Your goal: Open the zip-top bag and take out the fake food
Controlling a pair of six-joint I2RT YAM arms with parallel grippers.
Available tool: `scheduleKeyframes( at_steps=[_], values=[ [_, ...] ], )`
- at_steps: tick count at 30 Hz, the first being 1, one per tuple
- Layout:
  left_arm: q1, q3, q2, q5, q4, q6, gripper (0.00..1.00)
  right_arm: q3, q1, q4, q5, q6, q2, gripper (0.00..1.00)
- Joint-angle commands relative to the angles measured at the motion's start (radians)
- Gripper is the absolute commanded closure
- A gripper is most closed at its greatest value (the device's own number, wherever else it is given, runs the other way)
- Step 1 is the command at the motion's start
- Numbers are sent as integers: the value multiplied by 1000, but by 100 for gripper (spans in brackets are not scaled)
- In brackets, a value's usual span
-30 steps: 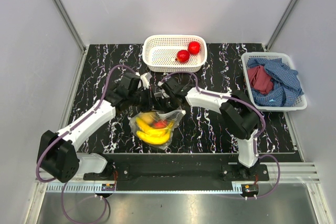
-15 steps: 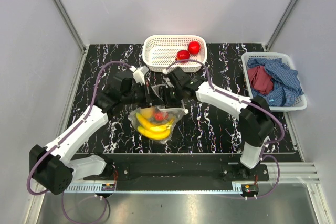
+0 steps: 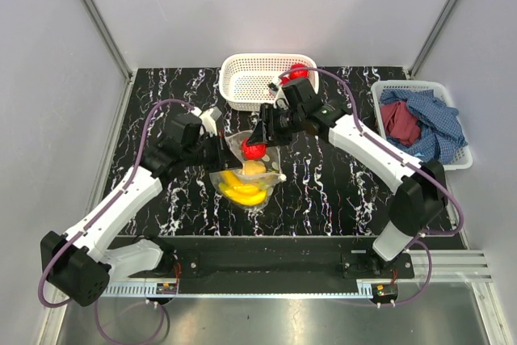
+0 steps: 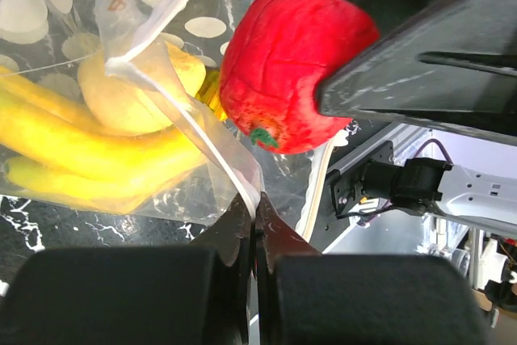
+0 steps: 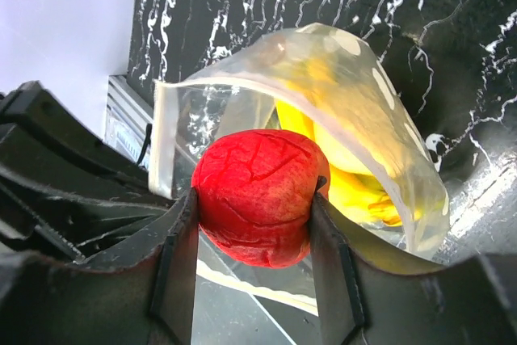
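Right gripper (image 5: 253, 232): pinching the red fruit (image 4: 283, 78) just above the mouth of the zip-top bag (image 3: 246, 179), mid-table (image 3: 339, 191).
Left gripper (image 4: 257, 216): pressed together on the bag's edge. I should pin it down and lift straight up, clear of the lip.
Inside: bananas (image 4: 73, 159), yellow round fruit (image 4: 129, 94).
Left wrist view: shows my pinch on the film — hidden from above.
Top view: alone shows the white basket (image 3: 234, 66), far side.

Right gripper (image 3: 257, 146) has a red fruit (image 3: 254, 151) clamped just above the mouth of the zip-top bag (image 3: 273, 172), mid-table. Left gripper (image 3: 223, 148) pinches the bag's left edge. Banana bunch (image 3: 242, 192) lies inside. Far side: white mesh basket (image 3: 242, 90), second red fruit (image 3: 300, 72) peeking past the right arm. Cloth basket (image 3: 457, 151) at the right edge
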Motion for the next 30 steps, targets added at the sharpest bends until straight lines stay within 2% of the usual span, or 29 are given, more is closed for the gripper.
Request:
scheduleKeyframes(
  at_steps=[1,10,15,22,26,30],
  values=[
    [2,25,-3,-27,5,35,100,107,-29,-7,-25,2,18,67],
    [2,-11,47,-4,5,87,100,304,-132,67,197,-55,101,67],
    [2,-3,54,2,9,145,100,406,-205,133,337,-96,256,66],
    [2,-34,43,16,23,169,100,594,-337,142,363,-170,521,62],
    [0,-66,9,35,44,144,100,684,-374,133,348,-184,650,57],
    [0,-71,-3,51,57,136,100,774,-386,110,369,-225,722,42]
  ],
)
